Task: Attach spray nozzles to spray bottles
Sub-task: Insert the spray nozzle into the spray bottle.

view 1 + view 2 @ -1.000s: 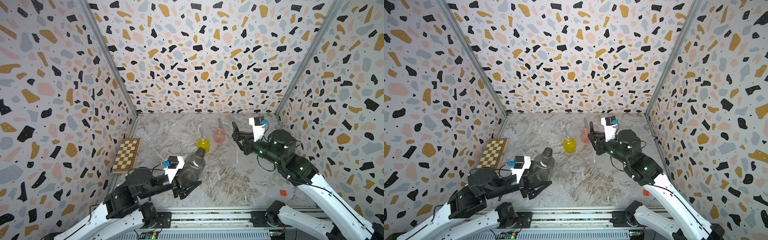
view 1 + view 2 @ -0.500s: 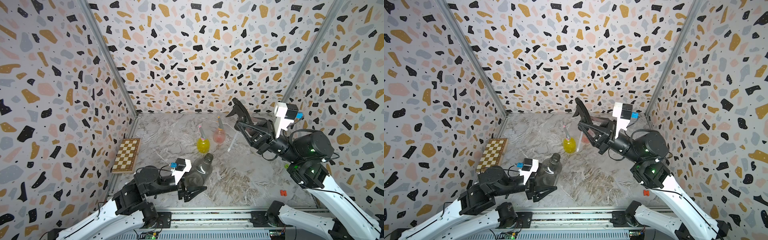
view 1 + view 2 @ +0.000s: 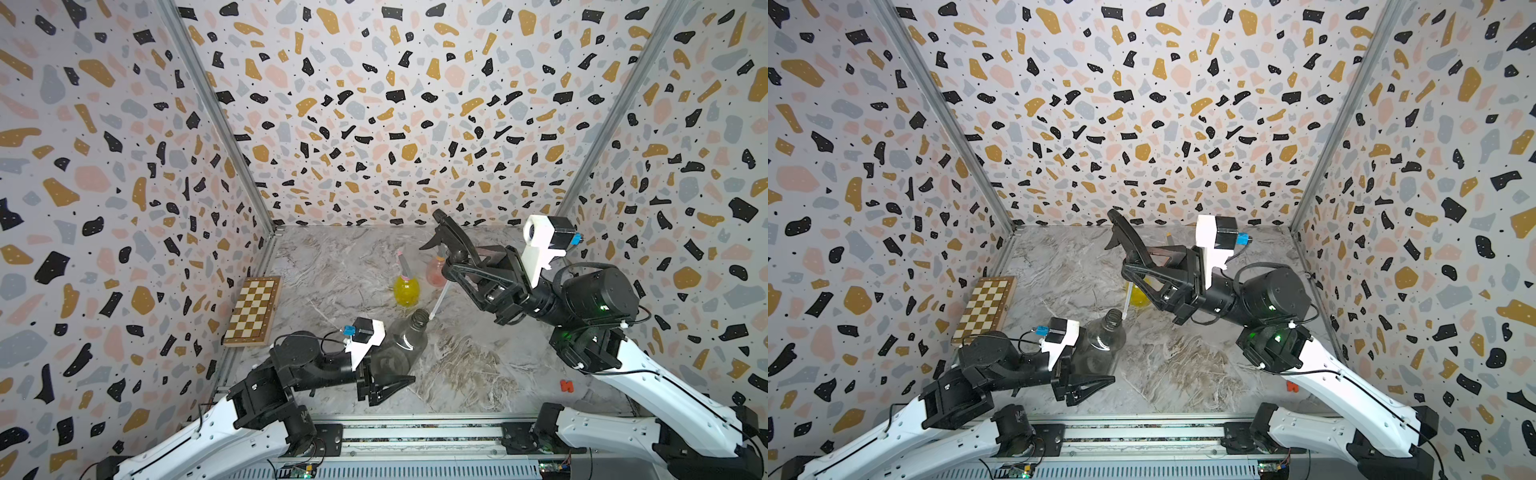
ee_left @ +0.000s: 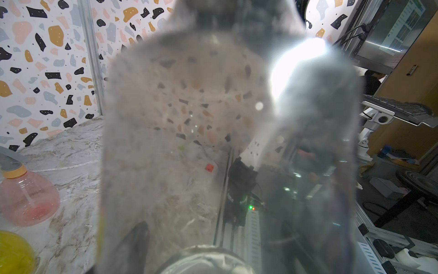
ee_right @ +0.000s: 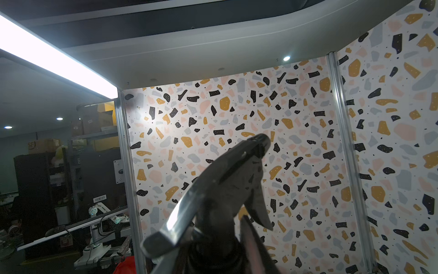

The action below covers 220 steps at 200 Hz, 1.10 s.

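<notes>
My left gripper is shut on the belly of the smoky grey spray bottle, which it holds tilted with its open neck pointing up and to the right. This bottle fills the left wrist view. My right gripper is shut on the all-black spray nozzle, raised above the floor. The nozzle's thin dip tube hangs down, and its tip sits just beside the grey bottle's mouth. Behind them stand the yellow bottle and the pink bottle, each with a nozzle on it.
A folded chessboard lies against the left wall. A small red piece sits on the marble floor at the front right. Patterned walls close in three sides, and a metal rail runs along the front edge.
My right arm has lifted the black nozzle from beside the pink bottle and brought its tube over to the grey bottle's mouth. My left gripper has shifted right with the bottle tilted.
</notes>
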Tool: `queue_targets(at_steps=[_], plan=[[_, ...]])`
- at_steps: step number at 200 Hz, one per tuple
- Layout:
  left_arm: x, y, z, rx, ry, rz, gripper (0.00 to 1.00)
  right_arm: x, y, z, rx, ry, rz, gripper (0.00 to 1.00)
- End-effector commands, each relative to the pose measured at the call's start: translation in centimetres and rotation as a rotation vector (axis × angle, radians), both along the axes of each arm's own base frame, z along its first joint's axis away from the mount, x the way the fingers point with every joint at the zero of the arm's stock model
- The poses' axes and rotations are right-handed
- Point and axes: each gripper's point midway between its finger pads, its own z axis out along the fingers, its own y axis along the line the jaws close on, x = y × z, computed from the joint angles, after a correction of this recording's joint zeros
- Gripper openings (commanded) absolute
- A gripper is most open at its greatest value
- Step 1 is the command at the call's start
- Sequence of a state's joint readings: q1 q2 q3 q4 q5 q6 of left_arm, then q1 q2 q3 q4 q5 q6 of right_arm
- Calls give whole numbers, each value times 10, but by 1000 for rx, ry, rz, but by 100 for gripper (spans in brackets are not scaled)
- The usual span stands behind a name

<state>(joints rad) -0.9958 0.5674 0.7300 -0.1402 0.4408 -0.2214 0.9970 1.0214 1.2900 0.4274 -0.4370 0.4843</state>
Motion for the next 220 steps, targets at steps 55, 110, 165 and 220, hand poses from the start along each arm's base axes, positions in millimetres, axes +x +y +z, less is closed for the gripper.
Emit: queue_targets(at_steps=[55,110,165,220], plan=[[-3,0,14,-57,-38,-19,0,-16,-7,26,63,-67,1,13],[-7,2,24,-104,-47,-37,0,-11,0,10,33,-40,-6,13],[-1,7,53,-214,-32,11,0,-13,8,-14,9,-1,51,13],[0,7,67,-223,-17,15,0,-12,22,-39,-31,42,97,13]])
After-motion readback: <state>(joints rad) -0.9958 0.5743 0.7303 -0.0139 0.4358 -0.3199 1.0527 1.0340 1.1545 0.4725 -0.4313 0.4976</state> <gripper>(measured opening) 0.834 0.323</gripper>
